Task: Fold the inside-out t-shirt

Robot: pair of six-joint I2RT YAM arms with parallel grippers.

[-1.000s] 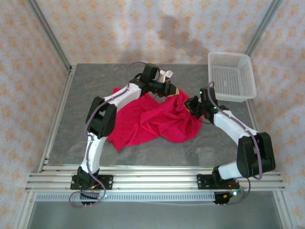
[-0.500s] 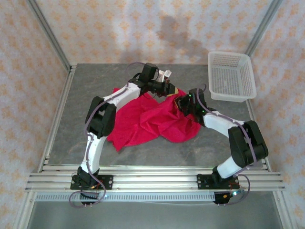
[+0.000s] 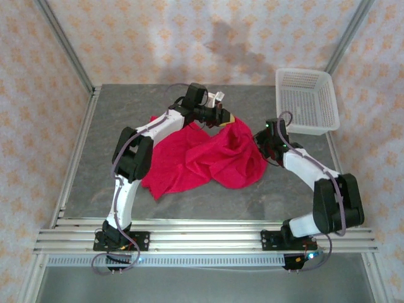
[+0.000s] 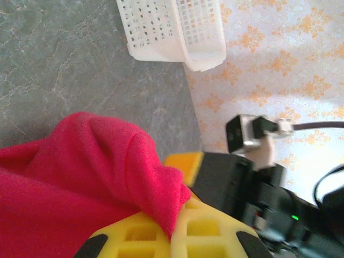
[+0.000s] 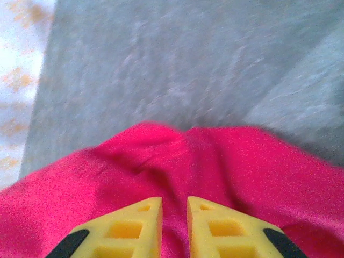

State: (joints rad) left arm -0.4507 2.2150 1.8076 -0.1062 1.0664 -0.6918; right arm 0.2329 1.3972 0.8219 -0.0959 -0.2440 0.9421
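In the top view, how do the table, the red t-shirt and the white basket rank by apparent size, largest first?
1. table
2. t-shirt, crumpled
3. basket, clearly smaller, though it sits farther from the camera

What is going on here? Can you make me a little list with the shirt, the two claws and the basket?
shirt: red t-shirt, crumpled in a heap in the middle of the table
left claw: shut on the shirt's far edge
right claw: fingers almost together, empty, at the shirt's right side
basket: white mesh basket, far right corner, apart from the shirt
table: grey, stone-look top
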